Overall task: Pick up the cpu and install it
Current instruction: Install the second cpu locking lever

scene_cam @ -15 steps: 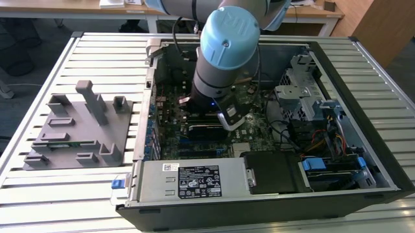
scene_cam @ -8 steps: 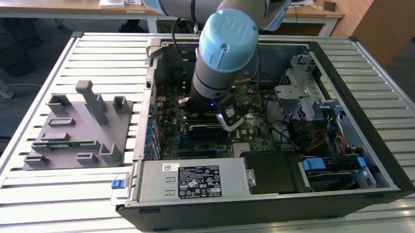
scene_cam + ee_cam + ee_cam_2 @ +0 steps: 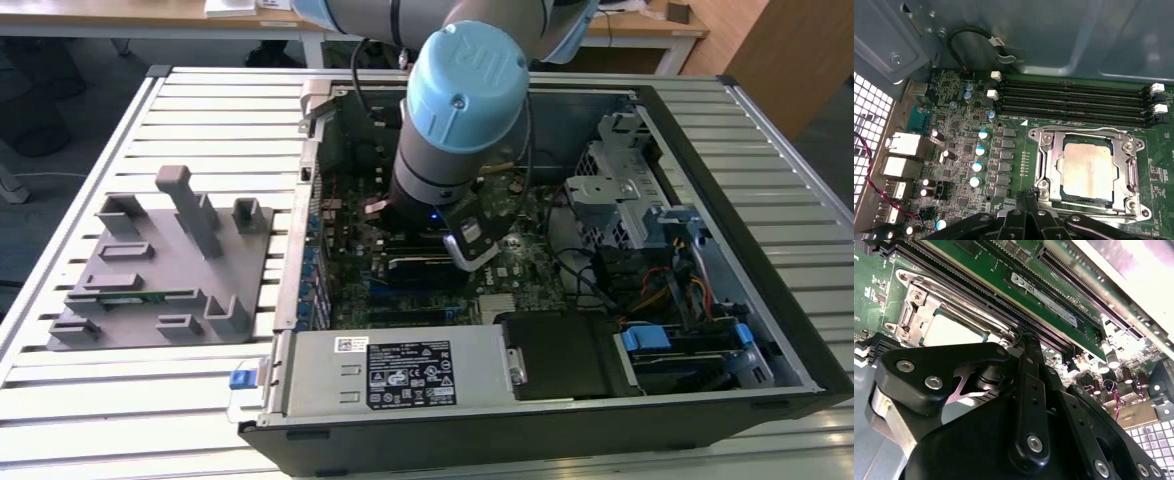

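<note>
**CPU seated in socket; hand directly above it inside the case**

Nearest the wrist cameras, the black linkage hand (image 3: 1029, 197) sits low over the board, its fingers drawn together to a narrow tip with nothing between them. That tip rests at the edge of the bright metal socket frame (image 3: 1046, 172).

Just beyond it lies the cpu (image 3: 1088, 170), a small flat square chip with a silvery top and dark green rim. It is flat inside the frame and appears level and square to the opening. The second wrist view shows the same chip (image 3: 951, 330) partly behind the hand.

Further on are the long black memory slots (image 3: 1074, 102), all vacant in the first wrist view.

In the exterior view, the grey and pale-blue robot arm (image 3: 454, 110) reaches down into the open black computer case (image 3: 747, 230), which stands on the slatted white bench (image 3: 200, 110). The grey moulded parts tray (image 3: 147, 265) lies well apart, toward the exterior view's left.

Judgement: placement looks made. Good practice here is to confirm all four chip edges sit flush, apply no sideways force, and keep the closed tip off the frame's hinge and lever.
</note>
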You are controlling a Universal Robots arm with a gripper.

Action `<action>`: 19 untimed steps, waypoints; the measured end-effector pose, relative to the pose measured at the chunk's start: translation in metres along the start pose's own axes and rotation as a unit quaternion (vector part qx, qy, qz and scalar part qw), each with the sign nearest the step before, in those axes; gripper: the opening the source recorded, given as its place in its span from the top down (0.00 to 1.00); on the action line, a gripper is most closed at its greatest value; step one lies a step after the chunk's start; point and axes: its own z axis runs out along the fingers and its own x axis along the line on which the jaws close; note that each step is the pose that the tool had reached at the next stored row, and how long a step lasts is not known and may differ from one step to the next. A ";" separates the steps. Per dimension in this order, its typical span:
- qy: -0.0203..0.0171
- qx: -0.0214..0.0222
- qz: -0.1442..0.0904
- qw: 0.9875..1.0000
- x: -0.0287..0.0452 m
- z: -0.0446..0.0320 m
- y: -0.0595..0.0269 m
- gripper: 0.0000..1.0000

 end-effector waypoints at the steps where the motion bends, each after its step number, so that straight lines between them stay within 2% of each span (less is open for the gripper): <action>1: 0.000 0.000 0.000 1.000 0.0002 0.0000 0.0000 0.89; 7: 0.000 0.000 0.000 1.000 0.0010 -0.0018 0.0008 0.89; 19: 0.000 0.000 0.000 1.000 0.0024 -0.0215 0.0082 0.89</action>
